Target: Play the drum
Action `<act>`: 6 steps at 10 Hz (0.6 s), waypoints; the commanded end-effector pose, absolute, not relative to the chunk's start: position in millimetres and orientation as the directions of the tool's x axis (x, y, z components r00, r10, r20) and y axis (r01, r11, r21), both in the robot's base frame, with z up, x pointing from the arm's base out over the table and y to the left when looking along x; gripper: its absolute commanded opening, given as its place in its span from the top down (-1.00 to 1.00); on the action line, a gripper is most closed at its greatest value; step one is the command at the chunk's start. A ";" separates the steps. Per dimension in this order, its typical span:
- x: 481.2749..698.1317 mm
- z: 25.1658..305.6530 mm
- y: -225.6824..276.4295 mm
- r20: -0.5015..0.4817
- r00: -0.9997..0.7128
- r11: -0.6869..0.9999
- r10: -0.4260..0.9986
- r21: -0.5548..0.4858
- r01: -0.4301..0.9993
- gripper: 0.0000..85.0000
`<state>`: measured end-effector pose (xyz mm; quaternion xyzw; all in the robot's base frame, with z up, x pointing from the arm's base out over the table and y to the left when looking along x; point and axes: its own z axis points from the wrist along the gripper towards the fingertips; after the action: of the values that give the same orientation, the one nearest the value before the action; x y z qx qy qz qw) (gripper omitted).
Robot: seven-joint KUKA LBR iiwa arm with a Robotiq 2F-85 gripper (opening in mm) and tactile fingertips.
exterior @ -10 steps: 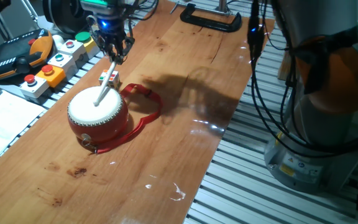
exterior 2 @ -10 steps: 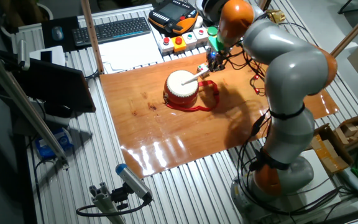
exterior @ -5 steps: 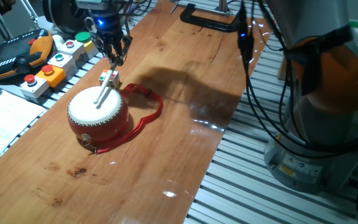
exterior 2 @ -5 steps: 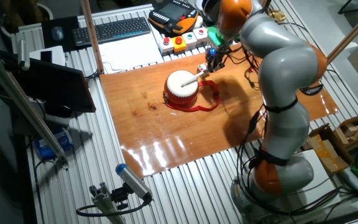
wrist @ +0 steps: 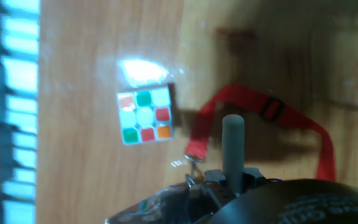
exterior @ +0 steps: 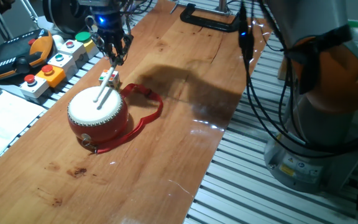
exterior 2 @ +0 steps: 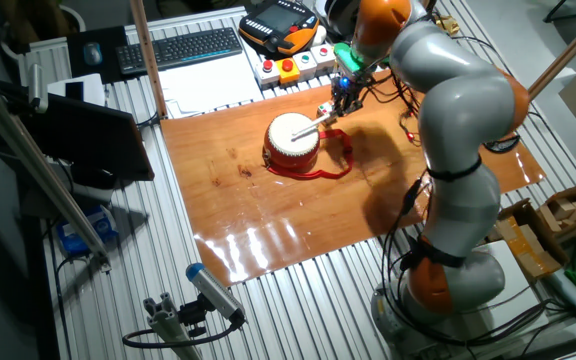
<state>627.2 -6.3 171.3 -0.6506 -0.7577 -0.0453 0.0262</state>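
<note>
One fixed view | gripper [exterior: 115, 57] clamps stick [exterior: 106, 85] (tilted); tip just above drum [exterior: 98, 113]

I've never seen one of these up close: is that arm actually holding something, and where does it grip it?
Yes. The gripper is shut on a pale drumstick, gripping its upper end. The stick's lower end hovers just above the white skin of the drum.

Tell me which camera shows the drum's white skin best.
One fixed view: the drum sits close, its whole skin visible with the stick just above it. The other fixed view shows it small and distant; the hand view shows none of the skin.
</note>
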 end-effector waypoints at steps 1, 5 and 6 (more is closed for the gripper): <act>627.9 171.5 -7.7 0.034 -0.139 0.137 0.990 0.076 0.988 0.98; 629.2 171.2 -6.3 0.091 -0.140 0.138 0.986 0.022 0.990 0.98; 629.5 169.2 -3.4 0.173 -0.125 0.132 0.977 -0.030 0.991 0.98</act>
<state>629.1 -3.0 168.6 -0.6632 -0.7472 -0.0418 0.0041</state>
